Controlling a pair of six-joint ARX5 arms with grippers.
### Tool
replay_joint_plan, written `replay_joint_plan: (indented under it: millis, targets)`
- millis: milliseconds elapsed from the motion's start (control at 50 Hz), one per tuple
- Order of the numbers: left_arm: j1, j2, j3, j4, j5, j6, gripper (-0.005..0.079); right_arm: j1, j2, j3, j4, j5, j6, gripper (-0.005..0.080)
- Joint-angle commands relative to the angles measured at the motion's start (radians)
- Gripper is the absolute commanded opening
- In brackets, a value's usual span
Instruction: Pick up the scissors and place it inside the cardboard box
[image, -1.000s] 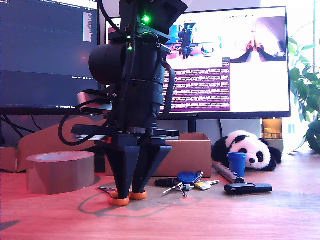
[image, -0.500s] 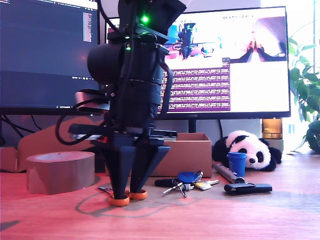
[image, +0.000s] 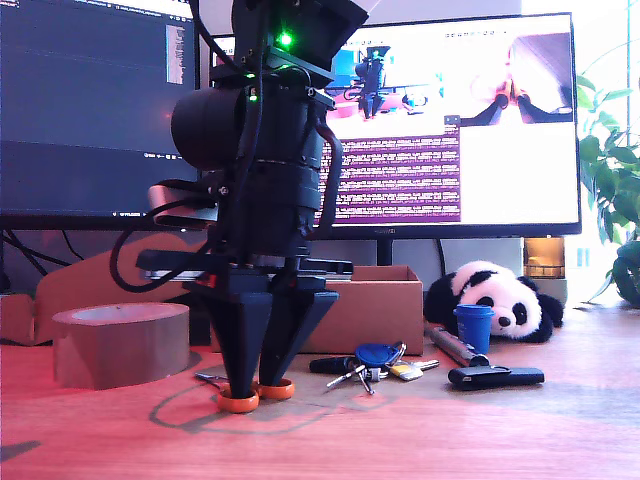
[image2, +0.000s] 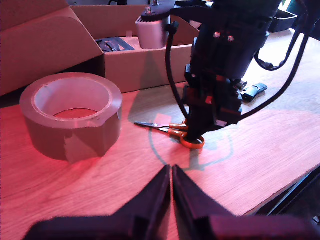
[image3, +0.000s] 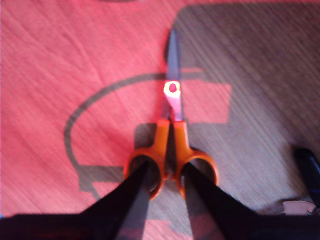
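The scissors (image: 258, 395) lie flat on the wooden table, orange ring handles toward the camera in the exterior view and blades pointing toward that view's left. My second gripper (image: 258, 390) stands upright over them. In the second wrist view its black fingertips (image3: 137, 182) reach down into the two rings of the scissors (image3: 171, 145), with the inner handle sides pinched between them. The cardboard box (image: 375, 310) stands open just behind the scissors. My first gripper (image2: 171, 175) is shut on nothing and hovers over bare table, looking at the scissors (image2: 187, 136) and the box (image2: 145, 65).
A roll of brown tape (image: 120, 345) sits at the exterior view's left, beside the scissors. Keys with a blue fob (image: 375, 360), a blue cup (image: 473, 325), a black bar (image: 495, 377) and a toy panda (image: 495, 295) lie toward that view's right. Monitors stand behind.
The second arm has shifted slightly toward the exterior view's left. Its fingertips stay at the orange rings, and the scissors still rest on the table.
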Motion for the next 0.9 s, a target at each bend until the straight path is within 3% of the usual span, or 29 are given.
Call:
replay_joint_plan:
  millis: [0, 100, 240, 880]
  targets:
    - [-0.003, 0.005, -0.016, 0.005, 0.000, 0.008, -0.0023, 0.011, 0.105, -0.037, -0.006, -0.007, 0.001, 0.0157]
    - [-0.003, 0.005, -0.016, 0.005, 0.001, 0.008, -0.0023, 0.011, 0.109, -0.037, -0.009, -0.007, 0.001, 0.0136]
    - [-0.003, 0.005, -0.016, 0.005, 0.001, 0.008, -0.0023, 0.017, 0.109, -0.037, 0.000, -0.007, 0.000, -0.0016]
    - [-0.003, 0.005, -0.016, 0.005, 0.001, 0.008, -0.0023, 0.015, 0.093, -0.031, -0.056, -0.006, 0.018, -0.0013]
